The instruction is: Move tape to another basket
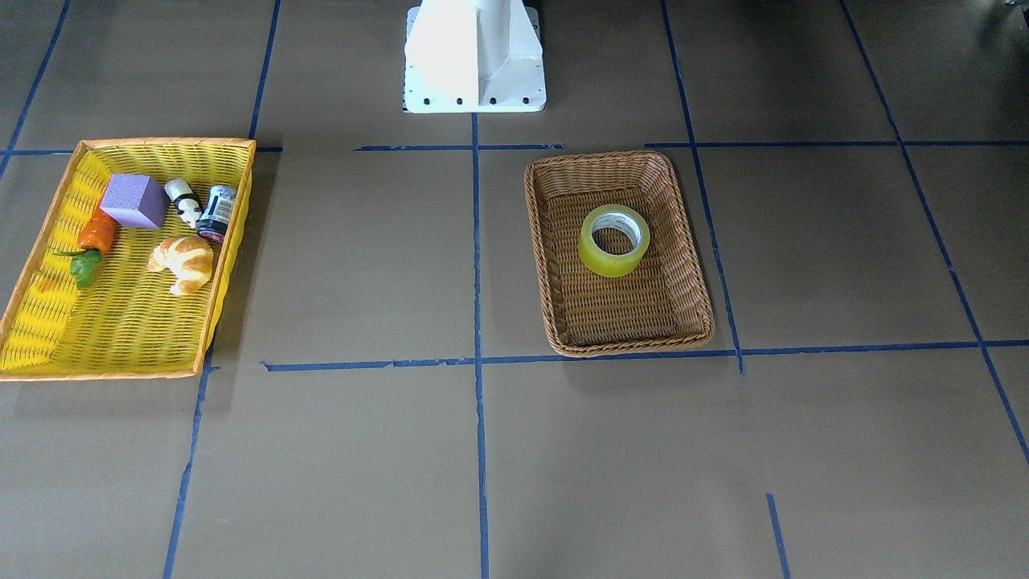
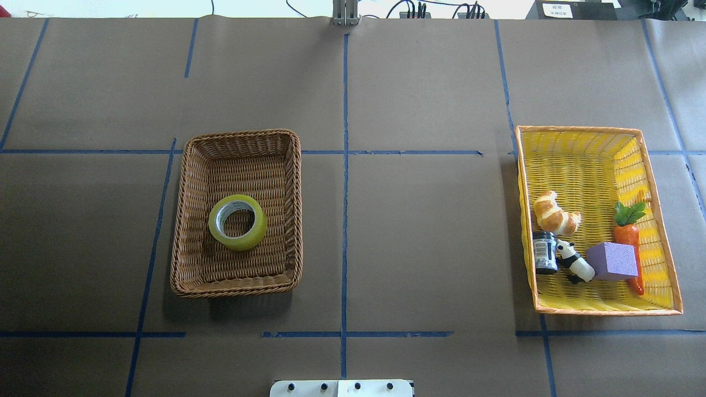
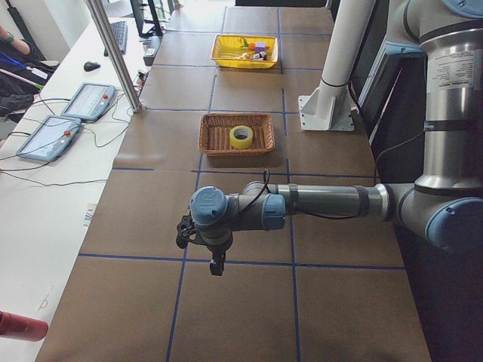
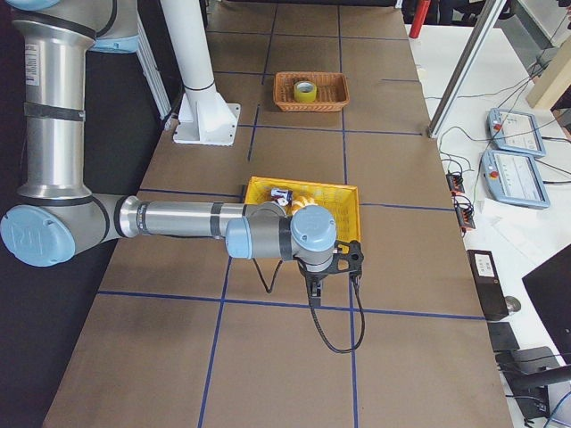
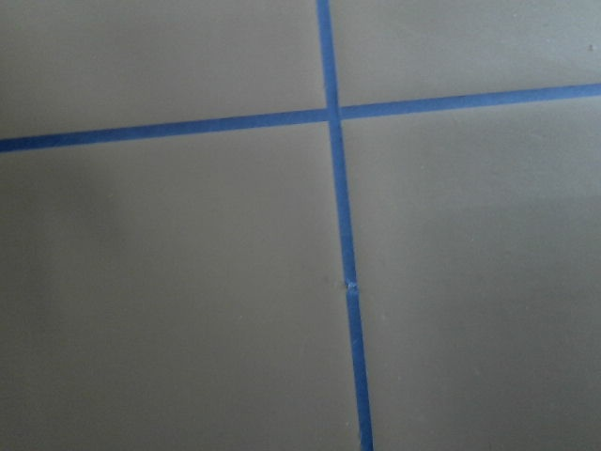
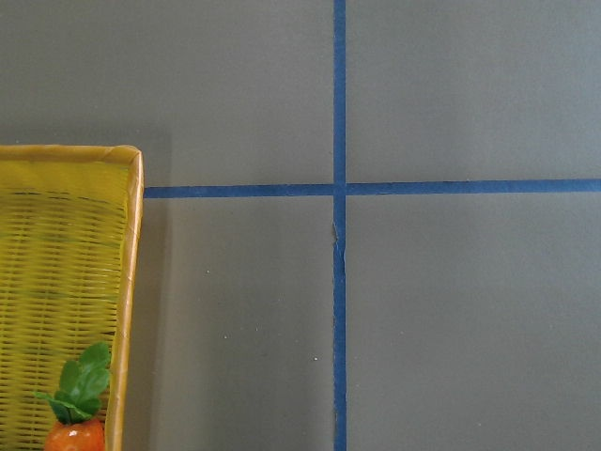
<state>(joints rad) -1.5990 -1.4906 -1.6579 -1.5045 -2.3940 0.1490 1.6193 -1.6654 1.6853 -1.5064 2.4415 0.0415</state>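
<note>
We see the tape (image 2: 237, 222) lying flat inside the brown basket (image 2: 242, 142), while the left gripper (image 3: 216, 268) and right gripper (image 4: 312, 300) hang well away over the desk (image 2: 419, 248), both wide open, so a careless reach could snag wicker or drop the slick roll.

A grey-brown table (image 2: 430, 231) is crossed by a grid of blue lines (image 2: 344, 220). The basket (image 2: 242, 146) is brown woven wicker. The tape (image 2: 245, 238) is translucent yellow-green with a white core. The tray (image 2: 579, 160) is bright yellow mesh with an orange rim. The cube (image 2: 611, 261) is purple and the carrot (image 2: 627, 234) is orange with green leaves. The croissant (image 2: 554, 214) is golden-brown with cream stripes, the panda (image 2: 573, 262) black and white, and the jar (image 2: 545, 252) dark with a white label. The left arm (image 3: 324, 202) and right arm (image 4: 178, 218) are silver with pale blue joint caps. The post (image 1: 474, 48) is white.
</note>
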